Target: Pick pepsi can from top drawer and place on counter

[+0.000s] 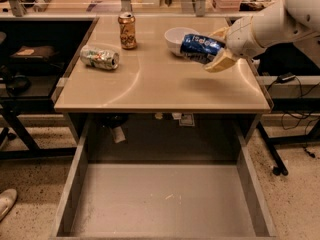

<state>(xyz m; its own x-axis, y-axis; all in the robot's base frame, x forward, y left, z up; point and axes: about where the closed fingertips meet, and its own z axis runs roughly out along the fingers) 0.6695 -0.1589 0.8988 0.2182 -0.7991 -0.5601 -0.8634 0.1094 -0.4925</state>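
Place step in hand: top drawer (165, 204) open, no can inside. Pepsi can (199, 48) hangs tilted above counter (150, 86), rear right, gripper (218, 49) jaws clamped on it. Next: lower to counter, let go. Nearby, L to R: green-white can (100, 57) on side, orange-brown can (127, 30) upright, white bowl (175, 38) just beside pepsi can, bump risk.

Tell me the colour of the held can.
Blue, white lettering; the gripper holds the pepsi can above the counter, camera view.
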